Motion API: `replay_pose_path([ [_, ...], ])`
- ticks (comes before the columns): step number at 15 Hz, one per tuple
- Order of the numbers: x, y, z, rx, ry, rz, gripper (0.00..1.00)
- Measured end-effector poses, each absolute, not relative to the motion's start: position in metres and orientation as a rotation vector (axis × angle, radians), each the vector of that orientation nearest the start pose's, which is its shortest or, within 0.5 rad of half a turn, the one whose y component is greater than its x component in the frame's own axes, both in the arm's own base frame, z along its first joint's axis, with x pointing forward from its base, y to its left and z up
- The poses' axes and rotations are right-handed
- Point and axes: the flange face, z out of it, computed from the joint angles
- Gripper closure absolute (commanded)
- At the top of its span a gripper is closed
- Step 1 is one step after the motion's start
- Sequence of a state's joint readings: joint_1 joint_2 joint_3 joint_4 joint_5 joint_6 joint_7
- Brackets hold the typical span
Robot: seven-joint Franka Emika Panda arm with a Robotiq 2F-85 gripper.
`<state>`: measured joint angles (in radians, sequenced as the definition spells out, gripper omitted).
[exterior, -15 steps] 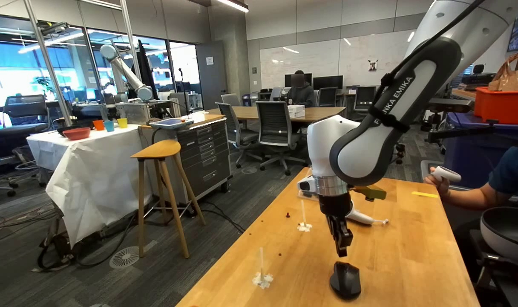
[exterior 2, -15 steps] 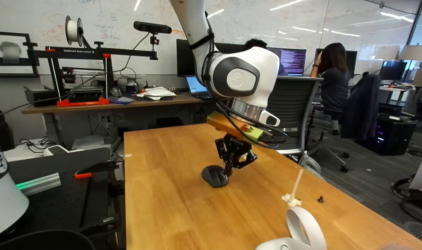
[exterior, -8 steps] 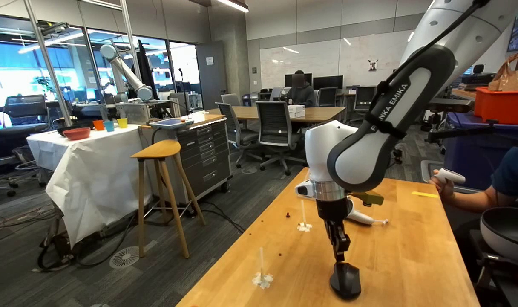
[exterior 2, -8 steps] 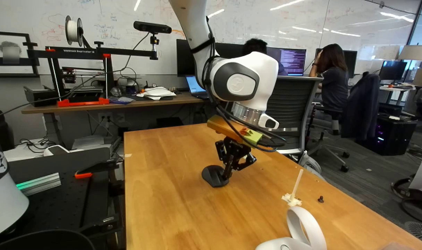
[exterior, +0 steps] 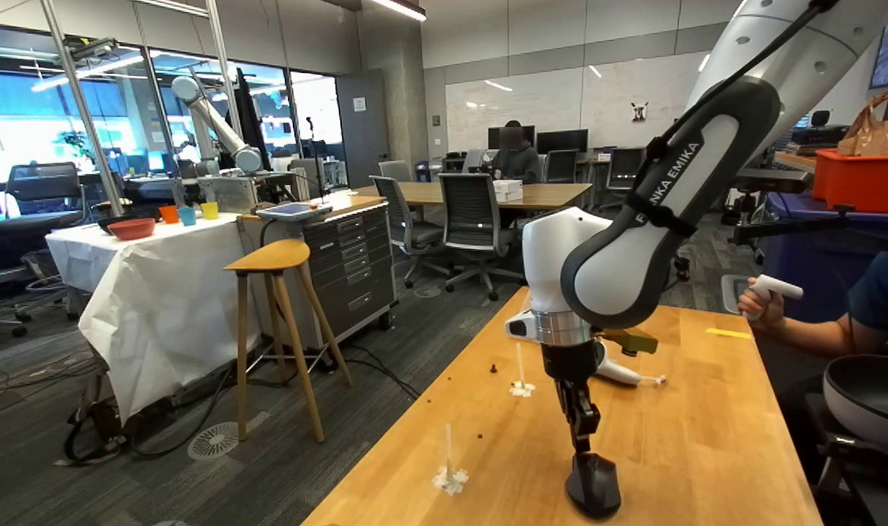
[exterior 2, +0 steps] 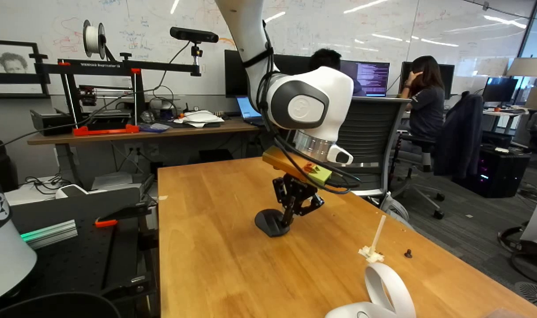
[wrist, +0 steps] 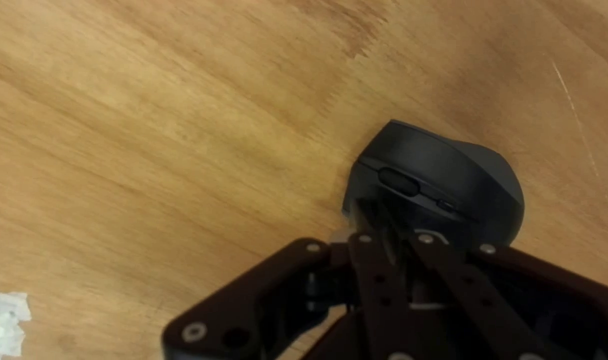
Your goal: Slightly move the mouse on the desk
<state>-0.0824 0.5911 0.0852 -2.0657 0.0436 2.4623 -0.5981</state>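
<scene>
In an exterior view, the bent arm (exterior 2: 310, 95) points down, gripper (exterior 2: 286, 222) fingers pressed together, at three o'clock of the domed, matte mouse (exterior 2: 268, 223) on the wood-grain desk (exterior 2: 215, 265).

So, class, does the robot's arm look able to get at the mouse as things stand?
Very likely yes: its fingers are down at the mouse, apparently touching it, with no other thing between. The fingers look shut, which should suit a nudge.

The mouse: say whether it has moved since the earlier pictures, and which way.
Yes: in an exterior view, the mouse has shifted slightly leftward, away from the white stick.
</scene>
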Motion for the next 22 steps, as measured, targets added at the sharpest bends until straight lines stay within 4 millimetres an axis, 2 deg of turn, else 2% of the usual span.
replay_pose_path([
  [4,0.565,0.000,0.135,-2.890,-0.811,0.223,0.87],
  [8,0.573,-0.007,0.161,-2.905,-0.801,0.175,0.88],
  [15,0.577,-0.019,0.224,-2.903,-0.786,0.224,0.87],
  [22,0.575,-0.043,0.304,-2.928,-0.760,0.230,0.87],
])
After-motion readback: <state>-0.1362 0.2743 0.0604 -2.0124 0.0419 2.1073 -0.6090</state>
